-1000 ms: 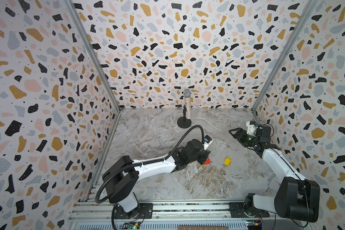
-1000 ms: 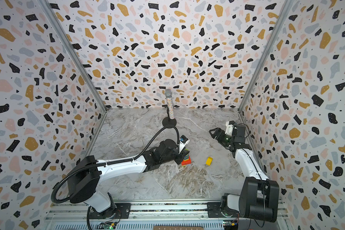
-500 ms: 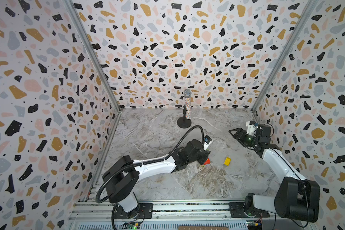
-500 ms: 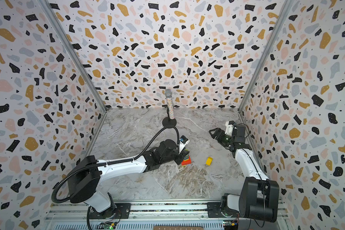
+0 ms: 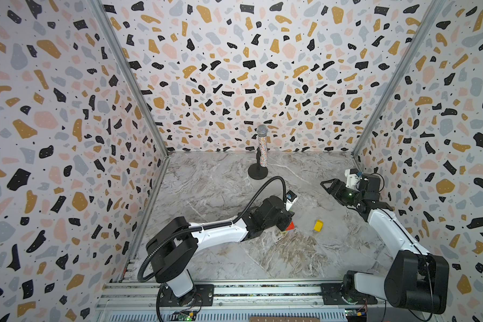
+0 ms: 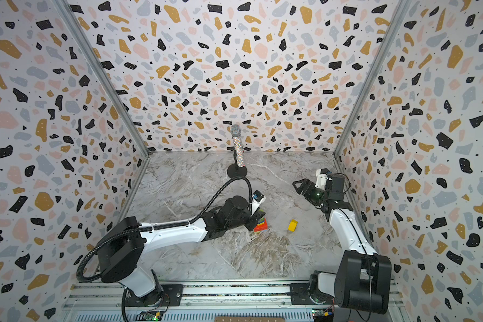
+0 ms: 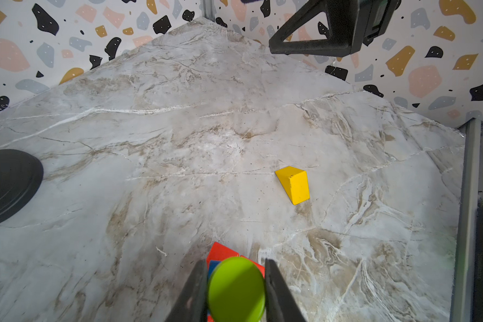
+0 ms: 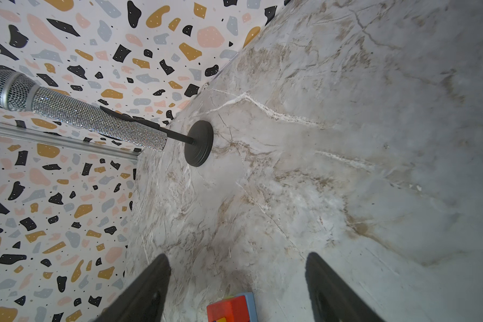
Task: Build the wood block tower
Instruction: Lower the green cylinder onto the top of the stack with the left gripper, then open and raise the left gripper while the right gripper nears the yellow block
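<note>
In the left wrist view my left gripper (image 7: pixel 234 263) is shut on a lime-green cylinder (image 7: pixel 236 290), one finger on each side. It hangs just over the tower (image 7: pixel 221 252), where red and dark blue blocks peek out beneath it. In both top views the tower (image 5: pixel 290 226) (image 6: pixel 261 224) is mostly hidden by my left wrist. A yellow block (image 5: pixel 318 225) (image 6: pixel 292 225) (image 7: pixel 294 184) lies alone to its right. My right gripper (image 5: pixel 328 185) (image 8: pixel 237 259) hovers open at the back right. A red and light-blue block (image 8: pixel 232 308) shows behind its fingertips, touching neither finger.
A glittery microphone (image 5: pixel 262 150) (image 8: pixel 95 117) stands on a black round stand (image 7: pixel 6 184) at the back middle. Patterned walls close in the marble floor (image 5: pixel 234 251) on three sides. A metal rail with both arm bases runs along the front.
</note>
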### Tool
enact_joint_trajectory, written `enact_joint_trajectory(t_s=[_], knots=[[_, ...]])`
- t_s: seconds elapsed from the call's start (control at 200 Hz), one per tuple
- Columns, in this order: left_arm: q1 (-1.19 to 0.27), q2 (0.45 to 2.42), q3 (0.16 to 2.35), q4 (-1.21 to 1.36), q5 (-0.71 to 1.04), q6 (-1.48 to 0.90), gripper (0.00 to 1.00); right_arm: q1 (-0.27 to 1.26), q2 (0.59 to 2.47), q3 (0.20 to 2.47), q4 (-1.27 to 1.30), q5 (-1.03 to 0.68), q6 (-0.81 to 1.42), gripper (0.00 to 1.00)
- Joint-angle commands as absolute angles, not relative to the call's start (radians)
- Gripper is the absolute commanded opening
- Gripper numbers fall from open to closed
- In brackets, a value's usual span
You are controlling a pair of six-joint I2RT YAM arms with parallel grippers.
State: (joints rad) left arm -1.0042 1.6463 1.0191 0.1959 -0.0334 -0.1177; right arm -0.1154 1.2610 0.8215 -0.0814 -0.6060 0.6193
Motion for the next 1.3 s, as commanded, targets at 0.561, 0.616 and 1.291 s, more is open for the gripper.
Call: enact_joint_trajectory(t_s=[0.561,0.616,1.291], knots=[[-1.006,1.655,1.023,0.240,-0.069,-0.098,0.28,-0.110,1.237,0.833,-0.084,-0.623,0.612,0.78],[-1.007,1.657,1.023,0.242,-0.070,-0.101,0.29,-0.111,1.238,0.835,-0.084,-0.627,0.612,0.78],[-1.006,1.542,1.009,0.212,-0.082,-0.110,1.00,-0.079,1.222,0.857,-0.131,-0.545,0.557,0.75]])
